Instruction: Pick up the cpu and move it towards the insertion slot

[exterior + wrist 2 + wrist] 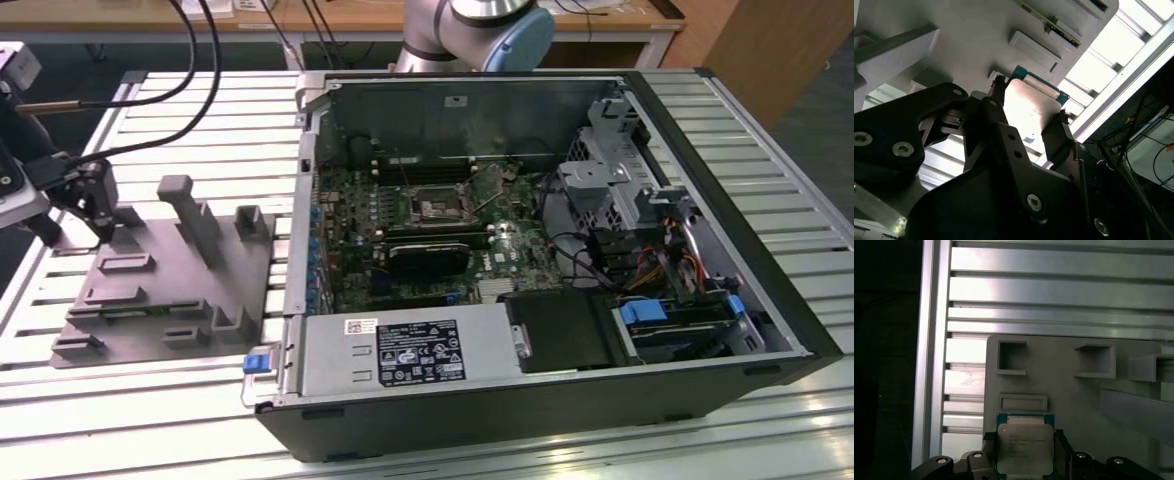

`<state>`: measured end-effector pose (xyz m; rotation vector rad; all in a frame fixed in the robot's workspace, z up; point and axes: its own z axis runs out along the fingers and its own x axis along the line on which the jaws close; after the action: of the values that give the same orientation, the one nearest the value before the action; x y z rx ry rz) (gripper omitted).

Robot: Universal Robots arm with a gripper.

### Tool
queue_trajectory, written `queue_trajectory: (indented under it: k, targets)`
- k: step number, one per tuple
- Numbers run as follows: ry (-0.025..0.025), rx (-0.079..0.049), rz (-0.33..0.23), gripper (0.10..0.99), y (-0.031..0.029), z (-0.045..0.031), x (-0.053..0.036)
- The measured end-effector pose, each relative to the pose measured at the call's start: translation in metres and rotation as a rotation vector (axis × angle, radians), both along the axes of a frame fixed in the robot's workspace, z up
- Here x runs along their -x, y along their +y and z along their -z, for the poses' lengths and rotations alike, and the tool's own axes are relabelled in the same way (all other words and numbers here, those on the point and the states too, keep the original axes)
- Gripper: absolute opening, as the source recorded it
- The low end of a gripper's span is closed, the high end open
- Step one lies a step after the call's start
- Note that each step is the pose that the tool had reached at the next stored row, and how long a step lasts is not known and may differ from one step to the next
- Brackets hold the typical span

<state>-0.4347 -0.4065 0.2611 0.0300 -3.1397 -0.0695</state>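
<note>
Pick-up step: your end effector [1029, 100] has its jaws closed to chip width on two opposite edges of the cpu [1025, 445], low over the grey fixture [174, 290]; the cpu has lifted off the fixture. The cpu lies flat, with a shiny silver-grey lid and a green rim. The insertion slot [438, 208] is well apart from the fixture, so the carry likely calls for a level lift clear of the fixture's posts.

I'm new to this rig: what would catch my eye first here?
The computer case lies open in the exterior view's middle, its green board bearing the insertion slot. On the exterior view's left, the gripper is over a grey fixture plate, shut on the cpu, shiny-topped in the first wrist view.
</note>
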Motion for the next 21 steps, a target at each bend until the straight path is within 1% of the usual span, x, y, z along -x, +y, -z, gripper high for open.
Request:
queue_trajectory:
  k: [7,21]
  targets:
    - [-0.0001,0.0,0.0,0.545,0.0,-0.0041,0.0]
    - [0.0,0.0,0.0,0.545,0.0003,-0.0173,0.0]
